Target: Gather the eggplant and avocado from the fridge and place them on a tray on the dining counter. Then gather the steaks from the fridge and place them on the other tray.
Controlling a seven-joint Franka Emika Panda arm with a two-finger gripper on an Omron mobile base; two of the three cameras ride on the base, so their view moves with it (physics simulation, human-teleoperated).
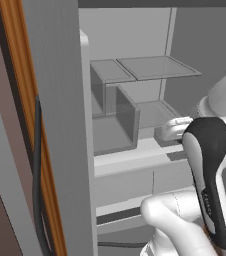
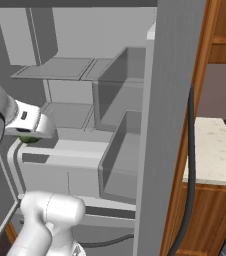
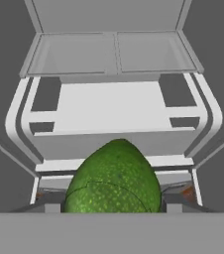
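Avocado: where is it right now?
The avocado sits close in front of the hand camera at the gripper, in front of the open fridge. The right base view shows green under the hand.
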